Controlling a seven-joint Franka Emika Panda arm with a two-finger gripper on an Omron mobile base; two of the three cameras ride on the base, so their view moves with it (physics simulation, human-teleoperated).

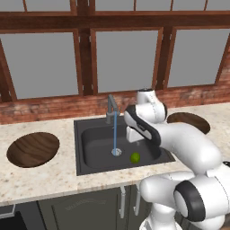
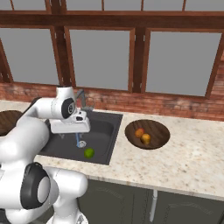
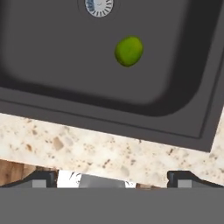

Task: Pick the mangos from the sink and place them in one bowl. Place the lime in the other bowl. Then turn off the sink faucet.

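In the dark sink (image 1: 90, 152), the green lime (image 1: 134, 157) lies on the floor just right of the silver drain (image 1: 116, 152). The lime (image 3: 128, 51) also appears in the upper middle of the hand view. Two mangos, orange-red (image 2: 139, 132) and orange-yellow (image 2: 146, 138), rest in the right wooden bowl (image 2: 157, 127). The left wooden bowl (image 1: 33, 148) holds nothing. Water runs from the sink faucet (image 1: 112, 107) down to the drain. My gripper (image 1: 133, 136) hangs open and empty over the sink's right side, above the lime, with its fingertips (image 3: 41, 178) set wide apart.
A speckled stone counter (image 1: 45, 179) surrounds the sink. Behind it runs a brick ledge (image 2: 175, 107) under wood-framed windows. My arm covers part of the right bowl (image 1: 191, 121) in the left base view. Cabinet doors sit below the counter front.
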